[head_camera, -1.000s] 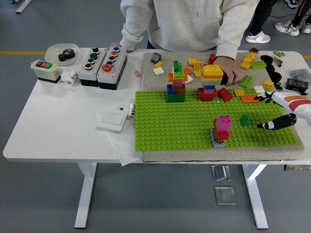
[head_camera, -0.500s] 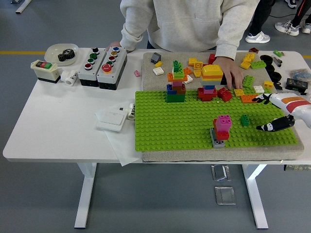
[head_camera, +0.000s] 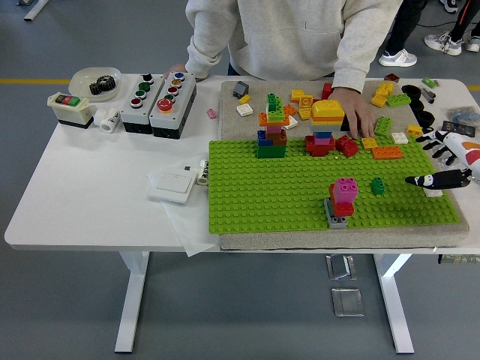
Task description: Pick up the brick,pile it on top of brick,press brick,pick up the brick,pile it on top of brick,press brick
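Observation:
A green baseplate (head_camera: 270,187) lies on a grey mat. On it stands a pink-on-red-on-grey brick stack (head_camera: 343,199), with a small dark green brick (head_camera: 378,185) just to its right. At the plate's back edge are a multicoloured stack (head_camera: 271,131) and a red, blue and yellow stack (head_camera: 325,127). My right hand (head_camera: 433,161) is at the plate's right edge, open and holding nothing, thumb (head_camera: 424,180) pointing left, well right of the green brick. A person's hand (head_camera: 358,112) rests beside the yellow brick atop the back stack.
Loose bricks, among them an orange one (head_camera: 386,152), lie on the mat (head_camera: 247,97) behind the plate. Button boxes (head_camera: 159,103), a switch (head_camera: 67,109), a bowl with a gear (head_camera: 97,81) and a white card (head_camera: 174,182) sit at the left. Black parts (head_camera: 420,105) sit far right.
My right hand has moved slightly up, still at the baseplate's right edge. The person's hand stayed by the yellow brick.

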Tool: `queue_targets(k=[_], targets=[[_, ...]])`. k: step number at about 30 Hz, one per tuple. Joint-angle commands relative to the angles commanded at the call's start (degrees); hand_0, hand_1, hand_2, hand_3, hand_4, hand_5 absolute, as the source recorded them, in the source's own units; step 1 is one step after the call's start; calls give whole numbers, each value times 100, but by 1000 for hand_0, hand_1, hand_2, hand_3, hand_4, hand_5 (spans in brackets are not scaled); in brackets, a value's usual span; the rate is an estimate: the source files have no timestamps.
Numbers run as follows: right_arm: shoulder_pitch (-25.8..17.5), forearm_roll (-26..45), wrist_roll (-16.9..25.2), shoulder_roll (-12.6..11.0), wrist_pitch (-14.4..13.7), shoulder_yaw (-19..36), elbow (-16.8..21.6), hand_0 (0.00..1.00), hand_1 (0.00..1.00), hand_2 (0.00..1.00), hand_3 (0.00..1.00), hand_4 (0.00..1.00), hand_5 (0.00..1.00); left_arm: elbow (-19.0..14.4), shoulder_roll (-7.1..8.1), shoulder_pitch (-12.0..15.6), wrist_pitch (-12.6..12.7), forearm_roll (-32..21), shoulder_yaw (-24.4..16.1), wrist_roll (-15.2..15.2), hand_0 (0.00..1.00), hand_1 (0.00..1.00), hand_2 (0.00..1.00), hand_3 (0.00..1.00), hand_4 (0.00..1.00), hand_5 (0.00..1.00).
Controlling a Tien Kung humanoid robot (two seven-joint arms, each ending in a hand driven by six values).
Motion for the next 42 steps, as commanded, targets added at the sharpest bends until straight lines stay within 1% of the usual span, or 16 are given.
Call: queue_targets(k=[4, 6, 7, 9, 11, 12, 15, 17, 18, 28, 32, 35, 36, 39, 41, 42], targets=[[-185, 854, -719, -21, -423, 79, 368, 527, 596, 686, 779, 998, 549, 0, -5, 0, 1, 15, 0, 2, 793, 696, 591, 533, 523, 508], [-217, 1173, -854, -26, -533, 94, 441, 553, 602, 690, 785, 998, 581, 0, -6, 0, 2, 18, -5, 2, 792, 698, 591, 533, 523, 508], [-253, 1419, -1049, -32, -717, 120, 545, 553, 602, 690, 785, 998, 581, 0, -7, -3, 5, 20, -8, 2, 792, 698, 591, 533, 523, 508], [-283, 1833, -1222, -36, -918, 151, 638, 553, 602, 690, 785, 998, 581, 0, -9, -6, 7, 22, -16, 3, 792, 698, 591, 533, 523, 508], [-289, 1973, -1250, -37, -960, 157, 655, 553, 602, 690, 785, 998, 581, 0, -9, -6, 7, 23, -18, 4, 792, 698, 591, 533, 523, 508], [-292, 2055, -1344, -29, -1067, 171, 700, 559, 604, 691, 783, 998, 628, 0, -7, -8, 8, 25, -21, 4, 792, 696, 591, 533, 523, 509], [-281, 2034, -1556, -7, -1312, 182, 737, 559, 604, 691, 783, 998, 628, 0, -4, -12, 8, 29, -28, 8, 792, 696, 591, 533, 523, 509], [-274, 1992, -1627, 3, -1347, 179, 730, 559, 604, 691, 783, 998, 628, 0, -3, -13, 10, 36, -38, 11, 792, 696, 591, 533, 523, 509], [-273, 1986, -1639, 4, -1351, 178, 728, 573, 602, 690, 783, 998, 661, 0, -3, -13, 10, 37, -41, 12, 792, 693, 592, 533, 523, 508], [-269, 1852, -1736, 19, -1352, 152, 719, 578, 602, 691, 779, 998, 660, 0, -5, -24, 20, 58, -62, 19, 792, 694, 592, 532, 523, 509], [-265, 1578, -1708, 8, -1307, 133, 733, 585, 607, 693, 780, 998, 659, 0, -6, -29, 20, 76, -78, 23, 794, 695, 592, 533, 523, 508], [-226, 981, -1306, 4, -986, 155, 616, 585, 607, 693, 780, 998, 659, 0, -10, -28, 28, 121, -145, 31, 794, 695, 592, 533, 523, 508], [-217, 824, -1217, -1, -908, 167, 577, 645, 671, 752, 795, 998, 651, 0, -10, -27, 28, 139, -161, 33, 794, 695, 593, 532, 523, 508], [-176, 178, -683, -52, -329, 235, 367, 645, 671, 752, 795, 998, 651, 0, -5, -35, 26, 191, -190, 33, 794, 695, 593, 532, 523, 508], [-157, -208, -245, -80, 134, 259, 246, 645, 671, 752, 795, 998, 651, 0, -5, -38, 38, 180, -211, 31, 794, 695, 593, 532, 523, 508], [-149, -279, -91, -81, 274, 261, 214, 711, 716, 783, 828, 998, 596, 0, -6, -36, 42, 182, -224, 33, 794, 696, 593, 533, 523, 508]])
